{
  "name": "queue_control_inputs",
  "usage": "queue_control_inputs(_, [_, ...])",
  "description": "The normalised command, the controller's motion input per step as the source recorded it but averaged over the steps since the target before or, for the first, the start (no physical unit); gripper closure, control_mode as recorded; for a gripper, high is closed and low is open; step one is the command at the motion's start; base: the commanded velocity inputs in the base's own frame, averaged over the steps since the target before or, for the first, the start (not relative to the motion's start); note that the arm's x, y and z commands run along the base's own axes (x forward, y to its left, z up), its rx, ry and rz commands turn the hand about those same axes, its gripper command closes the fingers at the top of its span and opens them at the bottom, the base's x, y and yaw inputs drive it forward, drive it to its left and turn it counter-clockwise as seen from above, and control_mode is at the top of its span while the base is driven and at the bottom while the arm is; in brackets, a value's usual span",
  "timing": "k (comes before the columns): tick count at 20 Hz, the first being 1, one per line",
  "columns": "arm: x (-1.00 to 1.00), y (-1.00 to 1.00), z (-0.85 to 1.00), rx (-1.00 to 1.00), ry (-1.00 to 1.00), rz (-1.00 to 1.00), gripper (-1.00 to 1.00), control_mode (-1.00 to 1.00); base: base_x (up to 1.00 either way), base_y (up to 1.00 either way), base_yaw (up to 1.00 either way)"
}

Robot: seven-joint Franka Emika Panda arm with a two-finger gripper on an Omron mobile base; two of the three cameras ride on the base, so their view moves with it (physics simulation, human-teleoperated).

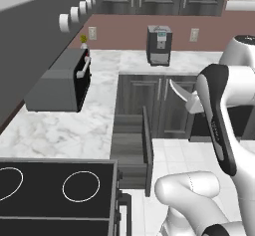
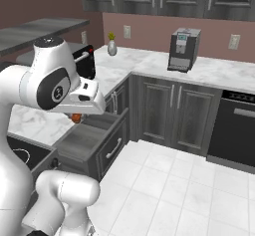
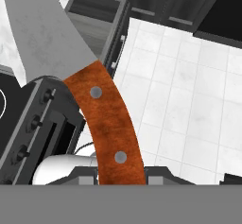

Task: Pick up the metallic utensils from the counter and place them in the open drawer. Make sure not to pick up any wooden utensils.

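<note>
Claw clamped on knife | curved grey blade, riveted orange-brown handle | dark boxy drawer open

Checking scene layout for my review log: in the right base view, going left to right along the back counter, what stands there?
Black toaster oven → small vase → coffee machine, all on the counter.

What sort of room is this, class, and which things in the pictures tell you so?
A home kitchen, rendered. The signs: a black stovetop set beside a white marble counter, a coffee machine against the wall, and charcoal cabinets with an open drawer. The gripper holds a knife.
</note>
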Motion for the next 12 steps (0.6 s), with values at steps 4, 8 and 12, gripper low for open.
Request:
queue_control_inputs(4, [0.0, 0.0, 0.0, 0.0, 0.0, 0.0, 1.0, 1.0, 0.0, 0.0, 0.0])
queue_control_inputs(8, [0.0, 0.0, 0.0, 0.0, 0.0, 0.0, 1.0, 1.0, 0.0, 0.0, 0.0])
queue_control_inputs(12, [0.09, 0.06, 0.0, 0.0, 0.0, 0.0, 1.0, -1.0, 0.01, 0.0, 0.0])
